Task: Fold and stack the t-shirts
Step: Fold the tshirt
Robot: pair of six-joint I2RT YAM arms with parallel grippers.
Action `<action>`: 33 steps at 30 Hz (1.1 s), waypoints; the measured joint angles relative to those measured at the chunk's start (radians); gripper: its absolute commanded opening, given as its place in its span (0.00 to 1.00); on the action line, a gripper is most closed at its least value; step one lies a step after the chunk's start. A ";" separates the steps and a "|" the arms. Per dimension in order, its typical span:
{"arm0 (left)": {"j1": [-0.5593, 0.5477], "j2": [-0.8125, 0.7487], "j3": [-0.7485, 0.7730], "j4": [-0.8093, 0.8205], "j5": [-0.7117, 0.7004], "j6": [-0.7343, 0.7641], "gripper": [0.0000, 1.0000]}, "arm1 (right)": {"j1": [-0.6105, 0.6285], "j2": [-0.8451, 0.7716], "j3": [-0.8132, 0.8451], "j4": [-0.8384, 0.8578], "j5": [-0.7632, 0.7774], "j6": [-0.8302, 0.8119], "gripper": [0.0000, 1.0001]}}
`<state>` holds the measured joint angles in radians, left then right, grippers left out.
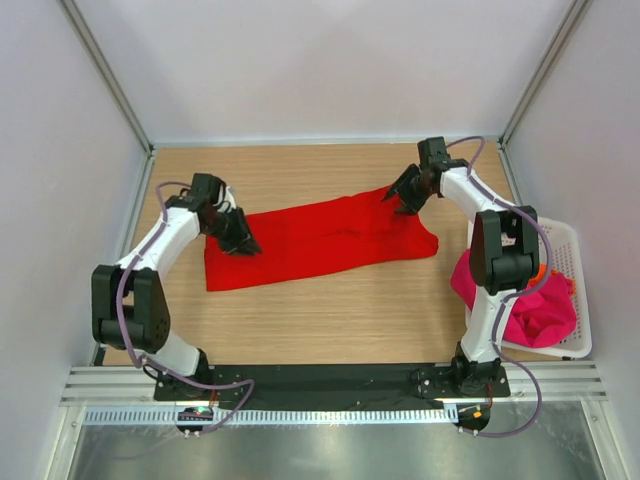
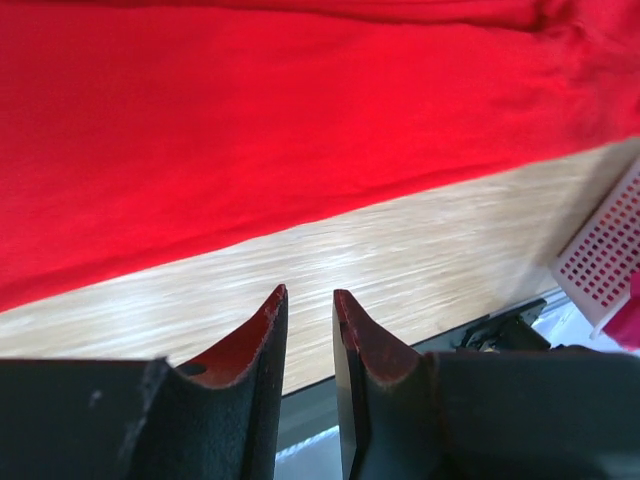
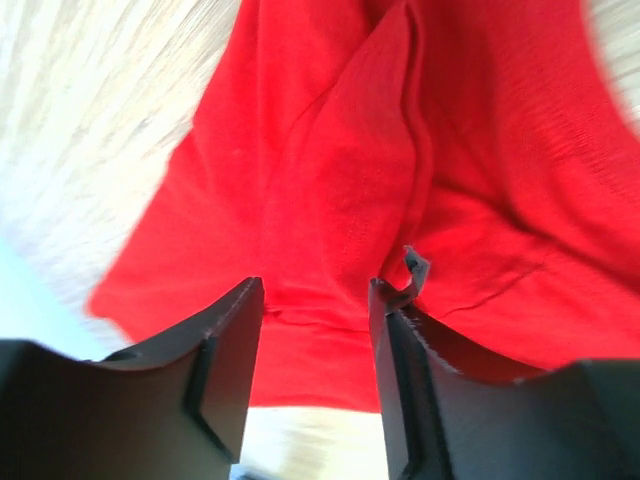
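On the table [image 1: 330, 330], I'd pinch the soft, floppy red shirt [image 1: 320, 240] by its ends; left gripper [image 2: 310, 295] parted a little, right gripper [image 3: 315, 285] more.

Bright, even light; blurred wrist views

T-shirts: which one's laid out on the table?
The red t-shirt, spread flat on the table. The magenta-pink one is bunched in the white basket.

The right arm [image 1: 497, 250] hides part of the magenta t-shirt [image 1: 545, 318] and most of the orange t-shirt [image 1: 541, 270]; the red t-shirt [image 2: 300, 120] runs off the left wrist view's top edge; the right wrist view is blurred.
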<state>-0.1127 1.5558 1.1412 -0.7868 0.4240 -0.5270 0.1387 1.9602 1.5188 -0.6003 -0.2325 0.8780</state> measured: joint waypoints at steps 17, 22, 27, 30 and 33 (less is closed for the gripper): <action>-0.483 0.220 0.284 0.305 -0.152 -0.087 0.24 | -0.064 0.106 0.174 -0.083 0.098 -0.307 0.56; -0.505 0.291 0.315 0.311 -0.168 -0.117 0.24 | -0.064 0.162 0.179 -0.055 0.071 -0.362 0.51; -0.561 0.312 0.332 0.312 -0.186 -0.129 0.24 | -0.064 0.209 0.188 -0.016 0.041 -0.376 0.43; -0.589 0.312 0.332 0.311 -0.199 -0.127 0.26 | -0.064 0.236 0.216 -0.013 0.038 -0.375 0.41; -0.607 0.320 0.341 0.308 -0.232 -0.119 0.29 | -0.064 0.251 0.239 -0.013 0.040 -0.374 0.37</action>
<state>-0.7200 1.8759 1.4826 -0.4786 0.1921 -0.6456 0.0742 2.2112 1.7580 -0.6136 -0.1928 0.5037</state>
